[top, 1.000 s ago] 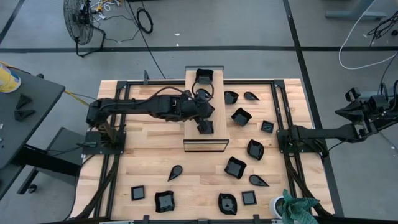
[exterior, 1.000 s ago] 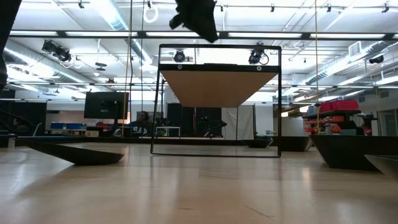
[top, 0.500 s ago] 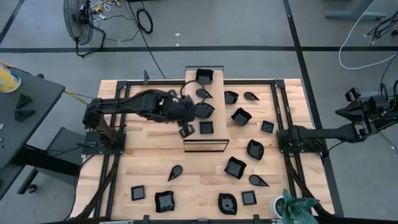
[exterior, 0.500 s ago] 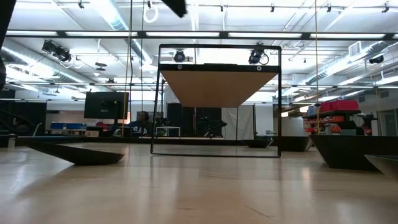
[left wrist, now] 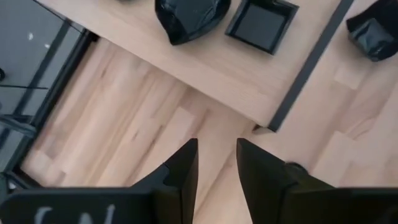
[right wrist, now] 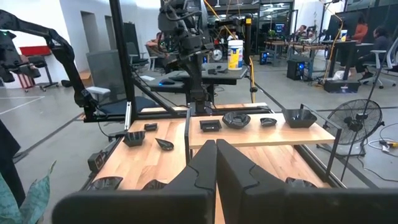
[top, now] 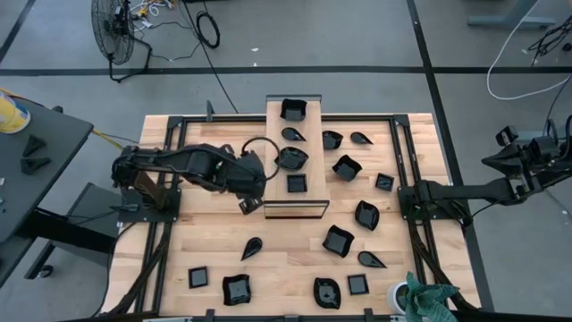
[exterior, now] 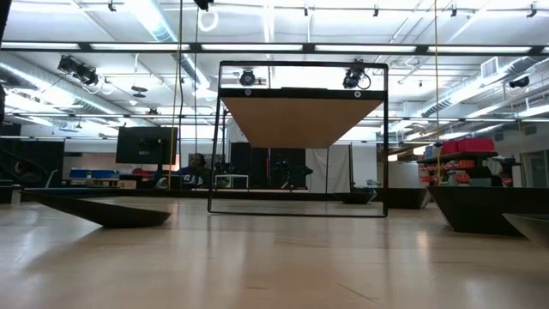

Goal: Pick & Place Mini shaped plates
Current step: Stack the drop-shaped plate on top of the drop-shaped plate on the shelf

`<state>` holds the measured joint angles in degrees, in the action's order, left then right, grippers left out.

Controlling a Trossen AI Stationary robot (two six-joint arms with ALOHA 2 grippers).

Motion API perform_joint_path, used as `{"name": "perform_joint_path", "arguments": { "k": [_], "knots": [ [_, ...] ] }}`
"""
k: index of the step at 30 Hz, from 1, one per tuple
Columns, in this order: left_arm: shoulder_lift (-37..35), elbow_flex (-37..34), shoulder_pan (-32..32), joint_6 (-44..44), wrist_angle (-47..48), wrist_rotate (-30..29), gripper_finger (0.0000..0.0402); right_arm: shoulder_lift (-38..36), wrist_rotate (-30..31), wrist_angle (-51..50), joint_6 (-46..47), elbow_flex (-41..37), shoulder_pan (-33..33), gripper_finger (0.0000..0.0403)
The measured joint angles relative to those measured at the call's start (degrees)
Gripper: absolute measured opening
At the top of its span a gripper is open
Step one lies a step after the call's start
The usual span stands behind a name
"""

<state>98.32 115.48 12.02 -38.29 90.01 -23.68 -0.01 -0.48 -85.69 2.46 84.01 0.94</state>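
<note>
L gripper [top: 249, 205] over bare table beside raised wooden board [top: 294, 204], fingers [left wrist: 180, 168] narrowly apart, empty; R gripper [right wrist: 216, 163] shut, parked off table edge

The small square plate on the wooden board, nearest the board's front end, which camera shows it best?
The left wrist view: the square plate is seen close up near the top edge, flat on the wooden board. The high view shows it small but whole. The right wrist view catches it from afar. The low view shows only the board's underside.
</note>
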Motion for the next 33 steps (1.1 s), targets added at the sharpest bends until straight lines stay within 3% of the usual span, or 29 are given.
{"name": "perform_joint_path", "arguments": {
  "k": [10, 19, 23, 33],
  "knots": [
    [0.04, -0.02, 4.21, -9.24, 0.01, 0.45, 0.0140, 0.00, 0.00, 0.00, 0.00, 0.00, 0.01, 0.0010],
    [0.04, -2.91, 9.99, -14.98, 0.09, -0.23, 0.0189, 0.00, -0.01, 0.00, 0.00, 0.00, 0.01, 0.0010],
    [0.13, -6.07, 12.55, -8.09, 0.03, 0.21, 0.0203, 0.00, 0.01, 0.00, 0.00, -0.01, 0.01, 0.0010],
    [0.13, -11.42, 14.24, 22.82, -1.52, 3.40, 0.0198, 0.00, -0.01, 0.00, 0.00, -0.02, 0.00, 0.0010]
  ]
}}
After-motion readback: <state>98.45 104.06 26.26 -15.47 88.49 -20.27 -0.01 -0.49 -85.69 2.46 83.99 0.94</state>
